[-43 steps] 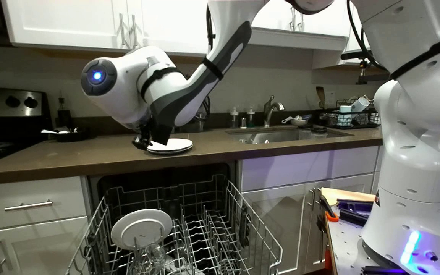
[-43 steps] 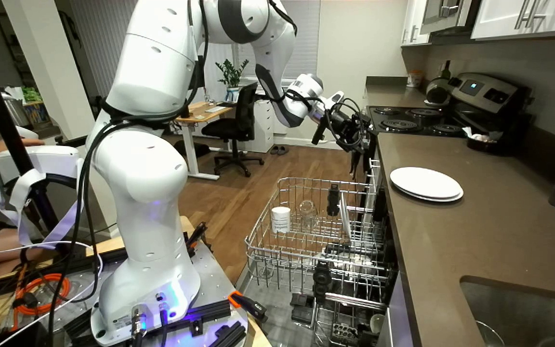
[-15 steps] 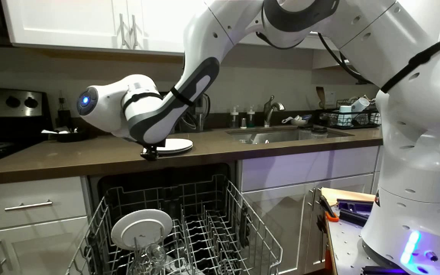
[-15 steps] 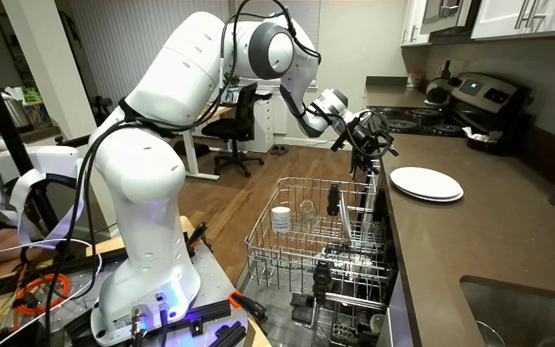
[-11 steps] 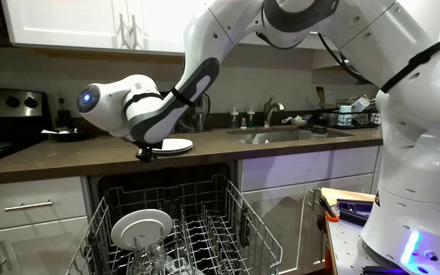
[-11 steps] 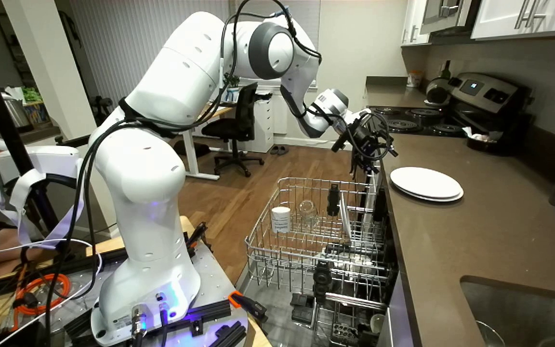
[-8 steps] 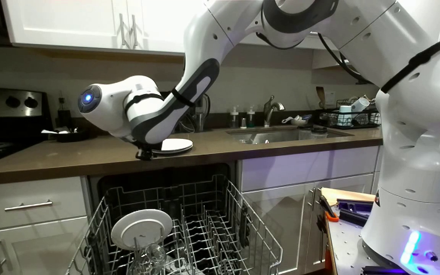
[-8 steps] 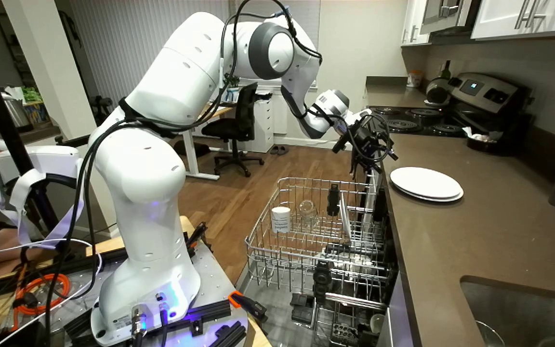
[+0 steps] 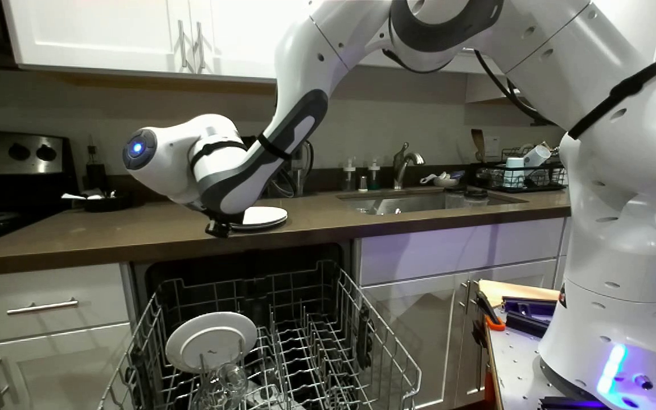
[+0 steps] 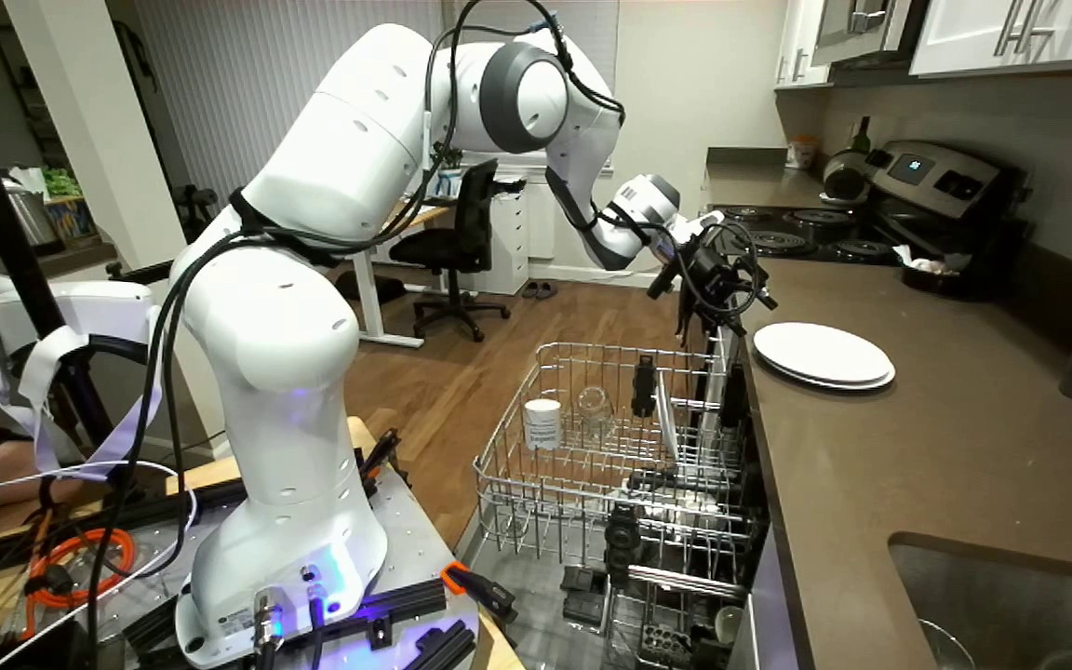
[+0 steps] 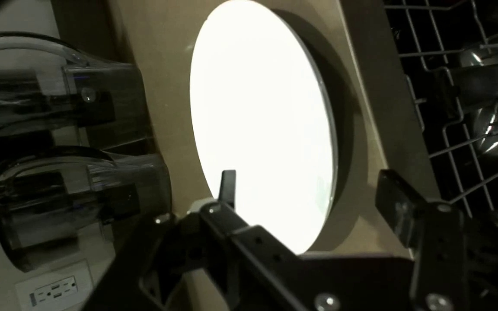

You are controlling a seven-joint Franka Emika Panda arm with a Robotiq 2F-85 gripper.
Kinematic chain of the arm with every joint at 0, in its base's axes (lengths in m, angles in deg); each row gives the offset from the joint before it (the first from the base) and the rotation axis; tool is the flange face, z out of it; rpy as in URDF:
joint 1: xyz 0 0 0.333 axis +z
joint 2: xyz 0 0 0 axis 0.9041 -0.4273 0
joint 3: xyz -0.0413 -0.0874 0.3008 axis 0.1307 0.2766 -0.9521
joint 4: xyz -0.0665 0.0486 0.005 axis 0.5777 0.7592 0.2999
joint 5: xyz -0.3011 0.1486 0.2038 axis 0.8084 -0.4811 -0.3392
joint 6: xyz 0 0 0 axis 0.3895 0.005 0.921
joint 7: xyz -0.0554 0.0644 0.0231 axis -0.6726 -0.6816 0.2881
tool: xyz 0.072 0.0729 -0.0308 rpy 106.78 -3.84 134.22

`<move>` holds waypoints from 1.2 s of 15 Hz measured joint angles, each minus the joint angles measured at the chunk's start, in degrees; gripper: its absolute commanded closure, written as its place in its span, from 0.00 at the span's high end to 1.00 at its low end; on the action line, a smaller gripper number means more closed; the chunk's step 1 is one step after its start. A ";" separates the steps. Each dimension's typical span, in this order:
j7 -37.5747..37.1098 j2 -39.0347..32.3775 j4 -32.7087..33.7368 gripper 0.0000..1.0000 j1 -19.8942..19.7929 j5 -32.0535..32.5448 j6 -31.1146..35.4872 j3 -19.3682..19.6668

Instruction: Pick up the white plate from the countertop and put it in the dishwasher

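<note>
Wrist view: the white plate (image 11: 262, 116) lies beyond the gripper (image 11: 311, 196), which is spread wide and empty.

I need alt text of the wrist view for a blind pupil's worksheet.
A white plate fills the middle, brown countertop around it; the black gripper stands open in front. At left, two transparent handled containers; at right, the dishwasher's wire rack.

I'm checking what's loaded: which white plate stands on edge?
The ringed plate in the dishwasher rack stands on edge; the white plate on the countertop lies flat.
</note>
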 measured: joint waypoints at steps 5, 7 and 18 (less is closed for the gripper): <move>-0.05 -0.51 0.66 0.31 0.00 0.00 0.01 0.79; -0.05 -1.01 1.05 0.42 0.00 0.00 0.03 0.85; -0.06 -3.28 3.14 0.04 0.01 0.00 0.15 0.95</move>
